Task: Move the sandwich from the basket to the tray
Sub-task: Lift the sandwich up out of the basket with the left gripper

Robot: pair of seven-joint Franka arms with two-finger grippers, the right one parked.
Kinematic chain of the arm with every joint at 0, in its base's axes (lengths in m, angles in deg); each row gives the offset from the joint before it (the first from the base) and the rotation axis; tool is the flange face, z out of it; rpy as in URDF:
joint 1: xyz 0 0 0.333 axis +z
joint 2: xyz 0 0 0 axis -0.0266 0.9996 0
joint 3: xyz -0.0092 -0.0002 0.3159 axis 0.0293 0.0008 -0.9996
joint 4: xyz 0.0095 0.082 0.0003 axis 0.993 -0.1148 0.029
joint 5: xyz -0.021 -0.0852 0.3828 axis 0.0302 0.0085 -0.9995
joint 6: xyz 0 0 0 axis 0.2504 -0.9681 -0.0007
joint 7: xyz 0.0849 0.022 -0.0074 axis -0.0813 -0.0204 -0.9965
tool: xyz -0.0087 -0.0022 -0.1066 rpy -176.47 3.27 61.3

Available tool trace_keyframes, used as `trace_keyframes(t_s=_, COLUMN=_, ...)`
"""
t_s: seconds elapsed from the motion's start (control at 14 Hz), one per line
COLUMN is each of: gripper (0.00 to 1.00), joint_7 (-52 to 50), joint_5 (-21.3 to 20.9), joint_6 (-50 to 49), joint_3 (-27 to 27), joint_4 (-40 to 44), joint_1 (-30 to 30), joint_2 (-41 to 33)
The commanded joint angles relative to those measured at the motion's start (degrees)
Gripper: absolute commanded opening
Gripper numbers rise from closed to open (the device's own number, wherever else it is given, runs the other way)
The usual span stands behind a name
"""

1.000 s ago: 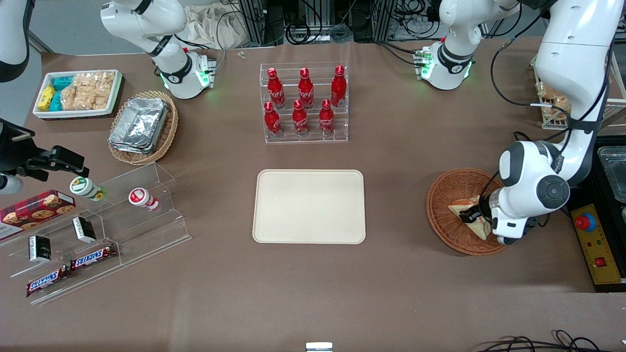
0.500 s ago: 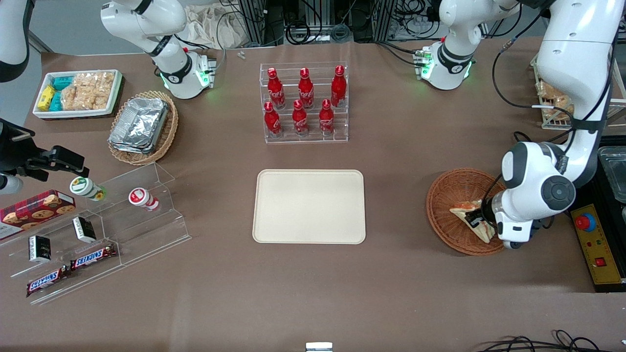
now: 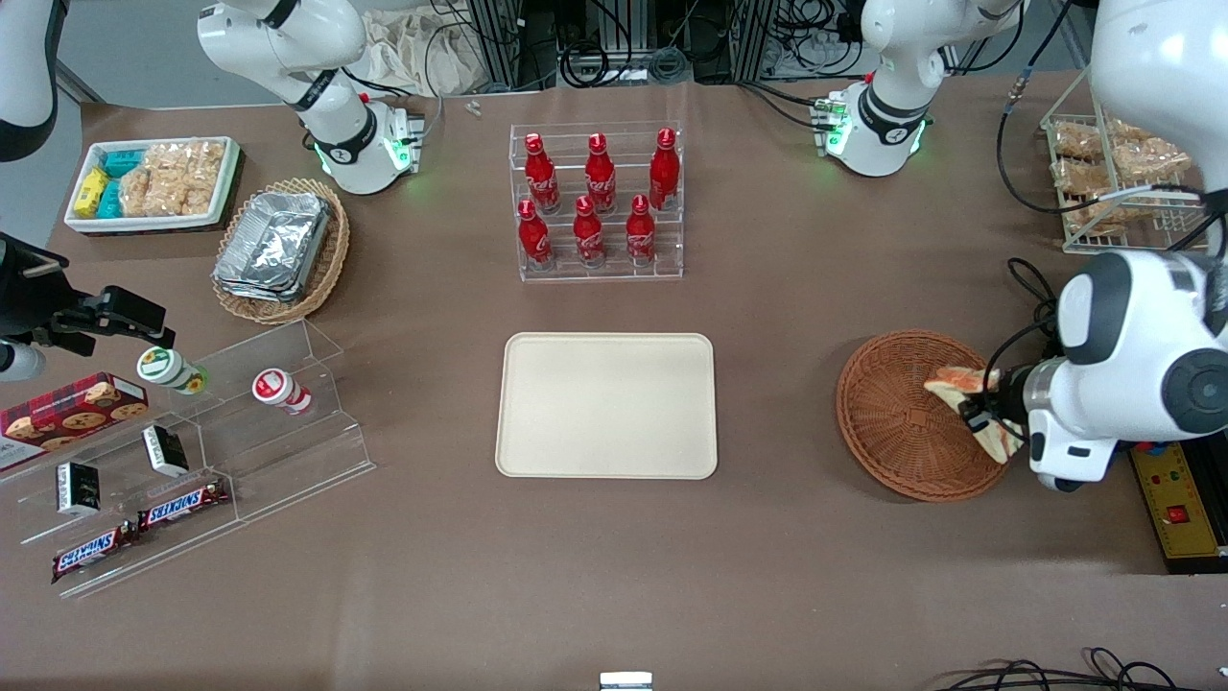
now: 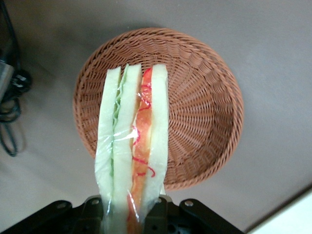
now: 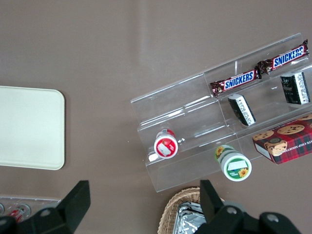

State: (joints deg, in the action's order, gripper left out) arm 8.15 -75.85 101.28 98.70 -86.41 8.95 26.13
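Note:
The sandwich (image 3: 964,382), a wrapped wedge of white bread with orange-red and green filling (image 4: 134,146), hangs in the air above the rim of the round reddish-brown wicker basket (image 3: 897,422). My left gripper (image 3: 980,415) is shut on it, one finger on each bread face. In the left wrist view the basket (image 4: 204,112) lies well below the sandwich, with nothing in it. The cream-beige tray (image 3: 606,404) lies flat at the table's middle, toward the parked arm from the basket, with nothing on it.
An acrylic rack of red bottles (image 3: 597,202) stands farther from the front camera than the tray. A wire rack of snacks (image 3: 1118,182) and a yellow control box (image 3: 1178,499) sit at the working arm's end. Snack shelves (image 3: 182,451) lie at the parked arm's end.
My gripper has risen out of the basket with the sandwich and shifted toward the working arm's end of the table. The basket holds nothing now.

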Motion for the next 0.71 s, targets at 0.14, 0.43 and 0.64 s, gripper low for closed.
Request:
trace_keyframes(t_s=0.14, gripper=0.00, joint_7=3.56, joint_5=0.17, joint_6=-7.05, joint_3=5.31, joint_4=2.03, joint_1=-0.36, joint_2=-8.00)
trace_keyframes(t_s=0.43, gripper=0.00, joint_7=4.08, joint_5=9.38, joint_6=-4.17, joint_3=11.12, joint_4=0.11, joint_1=-0.45, joint_2=-8.37)
trace_keyframes(t_s=0.64, gripper=0.00, joint_7=4.44, joint_5=9.49, joint_6=4.86, joint_3=16.65, joint_4=-6.11, joint_1=-0.63, joint_2=-7.23)
